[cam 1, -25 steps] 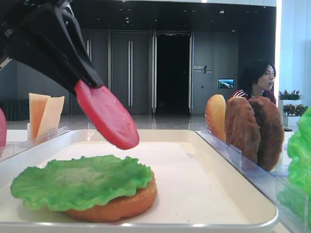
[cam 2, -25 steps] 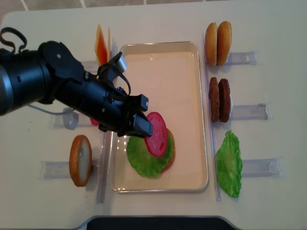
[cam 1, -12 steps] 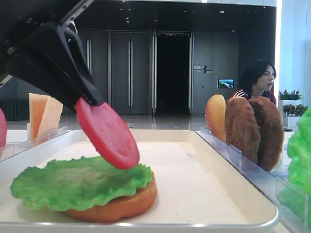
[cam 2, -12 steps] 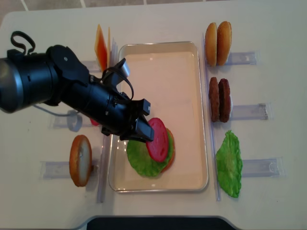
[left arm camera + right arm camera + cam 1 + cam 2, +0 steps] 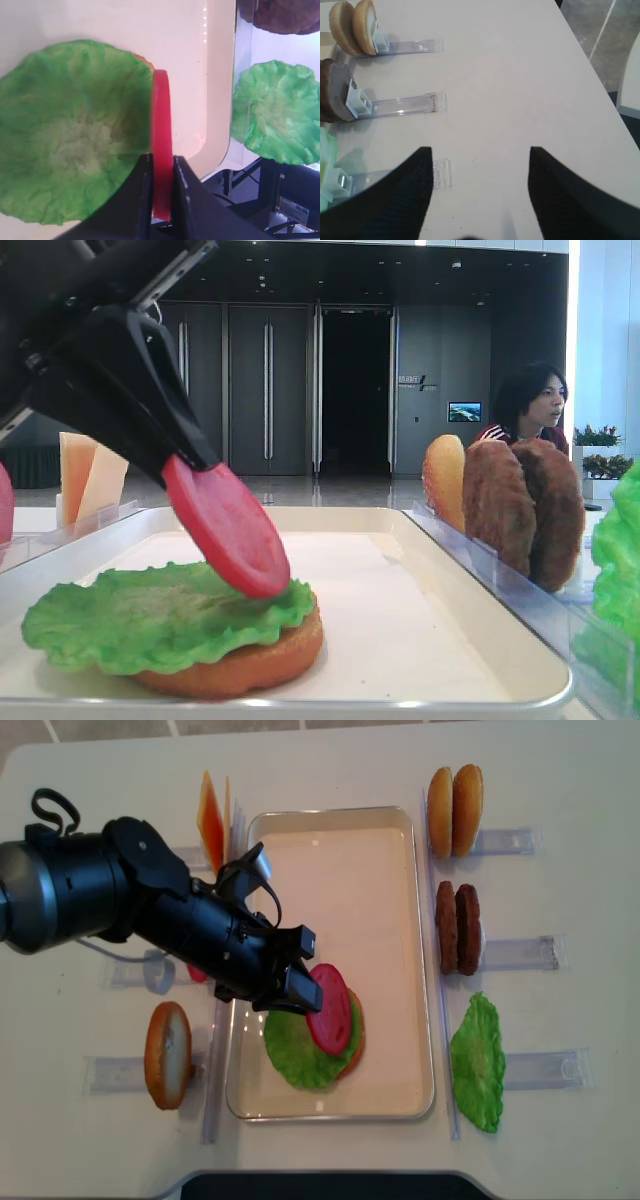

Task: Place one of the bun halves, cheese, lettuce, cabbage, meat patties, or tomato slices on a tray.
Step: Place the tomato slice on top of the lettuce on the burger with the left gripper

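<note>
My left gripper [image 5: 292, 988] [image 5: 161, 162] [image 5: 185, 455] is shut on a red tomato slice [image 5: 330, 1008] [image 5: 161, 145] [image 5: 228, 530], holding it tilted on edge. The slice's lower rim rests on or just above a green lettuce leaf [image 5: 300, 1055] [image 5: 70, 130] [image 5: 160, 615]. That leaf covers a bun half [image 5: 240, 665] [image 5: 355, 1040] on the white tray [image 5: 390, 920] [image 5: 430, 640]. My right gripper [image 5: 479, 165] is open over bare table, with nothing between its fingers.
Clear racks flank the tray: cheese slices [image 5: 212, 818] [image 5: 92, 475] and a bun half [image 5: 167, 1055] on the left; bun halves [image 5: 455, 810] [image 5: 355, 34], meat patties [image 5: 458, 928] [image 5: 520, 505] and another lettuce leaf [image 5: 478, 1062] [image 5: 277, 112] on the right. A person [image 5: 525, 405] sits behind.
My left gripper has lowered the tomato slice and shifted it slightly right, from hanging above the tray down onto the lettuce.
</note>
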`<move>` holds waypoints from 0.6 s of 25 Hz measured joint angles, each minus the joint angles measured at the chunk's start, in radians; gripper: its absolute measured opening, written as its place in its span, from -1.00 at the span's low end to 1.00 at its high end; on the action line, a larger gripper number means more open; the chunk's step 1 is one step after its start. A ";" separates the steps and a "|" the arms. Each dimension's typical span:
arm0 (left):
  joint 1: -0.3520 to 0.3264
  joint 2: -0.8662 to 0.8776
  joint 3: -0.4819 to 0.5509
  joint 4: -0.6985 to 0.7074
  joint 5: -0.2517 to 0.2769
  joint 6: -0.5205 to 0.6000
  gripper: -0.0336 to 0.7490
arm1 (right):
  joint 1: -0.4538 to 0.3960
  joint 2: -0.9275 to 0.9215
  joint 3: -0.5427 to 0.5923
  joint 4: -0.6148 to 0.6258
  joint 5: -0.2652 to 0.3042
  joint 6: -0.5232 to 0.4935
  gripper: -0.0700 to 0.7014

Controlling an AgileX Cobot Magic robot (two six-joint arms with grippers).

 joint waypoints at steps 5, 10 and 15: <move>0.000 0.017 0.006 -0.007 0.000 0.006 -0.75 | 0.000 0.000 0.000 0.000 0.000 0.000 0.30; 0.000 0.022 0.006 -0.010 0.000 0.007 -0.75 | 0.000 0.000 0.000 0.000 0.000 0.000 0.30; 0.000 0.023 0.006 -0.010 -0.001 -0.002 -0.73 | 0.000 0.000 0.000 0.000 0.000 0.000 0.30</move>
